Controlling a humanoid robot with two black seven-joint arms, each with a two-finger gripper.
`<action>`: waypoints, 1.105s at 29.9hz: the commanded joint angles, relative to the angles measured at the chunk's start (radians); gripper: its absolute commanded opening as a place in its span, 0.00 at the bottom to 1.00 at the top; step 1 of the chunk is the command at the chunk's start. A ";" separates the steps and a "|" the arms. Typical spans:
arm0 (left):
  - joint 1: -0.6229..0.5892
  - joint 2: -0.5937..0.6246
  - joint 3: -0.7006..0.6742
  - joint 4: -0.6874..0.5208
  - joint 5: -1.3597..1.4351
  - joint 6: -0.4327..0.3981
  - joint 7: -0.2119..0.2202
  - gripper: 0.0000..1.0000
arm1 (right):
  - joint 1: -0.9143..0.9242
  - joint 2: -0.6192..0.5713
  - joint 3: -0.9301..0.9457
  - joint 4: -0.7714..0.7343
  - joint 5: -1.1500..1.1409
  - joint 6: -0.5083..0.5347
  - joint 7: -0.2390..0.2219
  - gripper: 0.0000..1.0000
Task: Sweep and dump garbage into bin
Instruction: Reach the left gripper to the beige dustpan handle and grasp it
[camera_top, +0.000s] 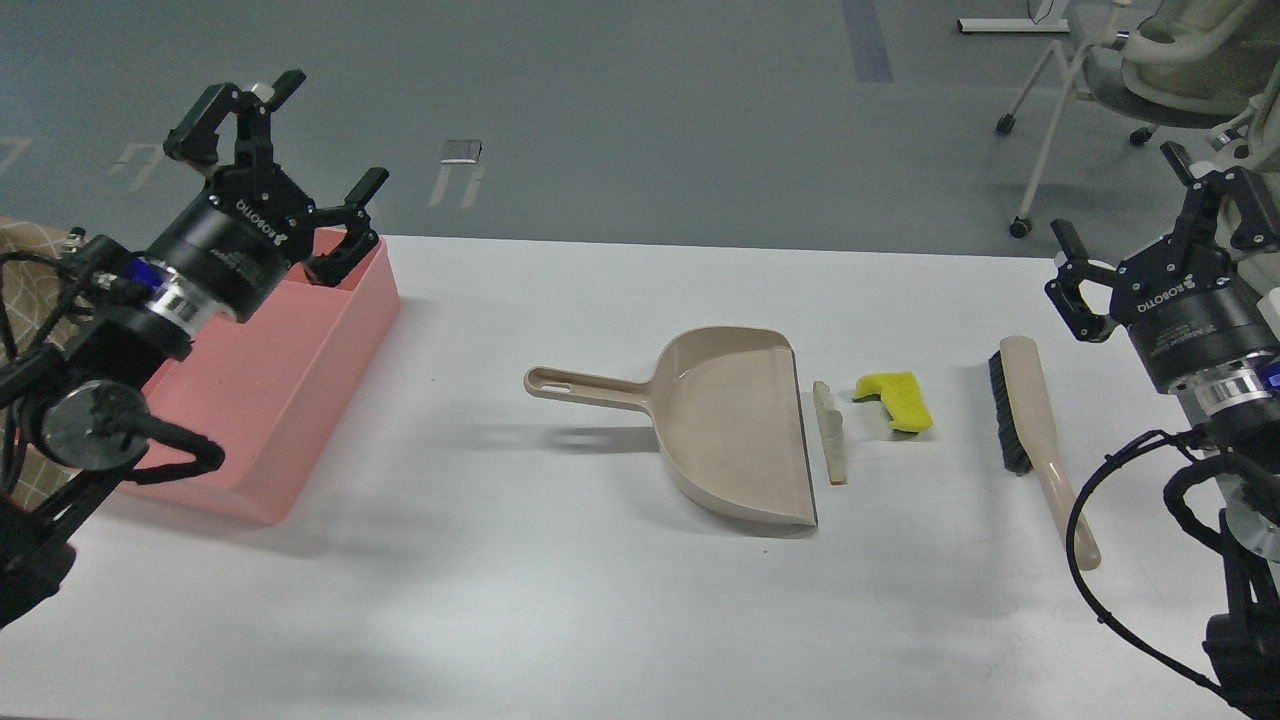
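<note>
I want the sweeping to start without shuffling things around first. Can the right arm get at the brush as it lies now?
Probably yes. The brush lies flat on the table's right side, close to the right gripper, whose fingers are open and empty. Nothing sits between them; the yellow scrap lies off to the brush's left.

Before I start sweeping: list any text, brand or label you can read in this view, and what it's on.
"ROBOTIQ", white letters on the body of the left gripper, seen tilted.
"ROBOTIQ", white letters on the body of the right gripper, also tilted.
Smaller print beneath each brand name: too small to read.
No text shows on the bin, dustpan, brush or garbage.
</note>
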 joint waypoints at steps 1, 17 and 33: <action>0.149 0.069 -0.033 -0.104 0.017 -0.013 -0.004 0.98 | -0.054 0.017 0.007 0.049 0.000 -0.002 0.001 1.00; 0.436 0.029 -0.066 -0.314 0.643 0.062 0.007 0.97 | -0.068 0.022 0.024 0.048 -0.001 -0.001 0.001 1.00; 0.166 -0.308 0.151 0.034 0.898 0.170 0.023 0.94 | -0.073 0.011 0.050 0.052 -0.001 -0.002 0.001 1.00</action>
